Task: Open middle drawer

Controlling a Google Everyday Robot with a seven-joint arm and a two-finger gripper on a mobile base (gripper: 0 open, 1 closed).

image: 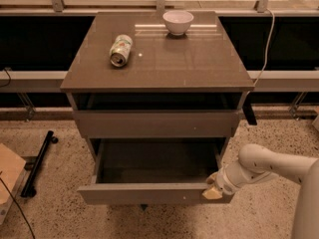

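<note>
Camera view: pincer [213, 190] touches middle drawer [144, 193] front corner.

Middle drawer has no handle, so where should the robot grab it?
Hold the middle drawer by the top edge of its front panel, coming from the front and above. The panel is flat and handleless, but the open box leaves that rim free. The gripper is at its right end.
</note>
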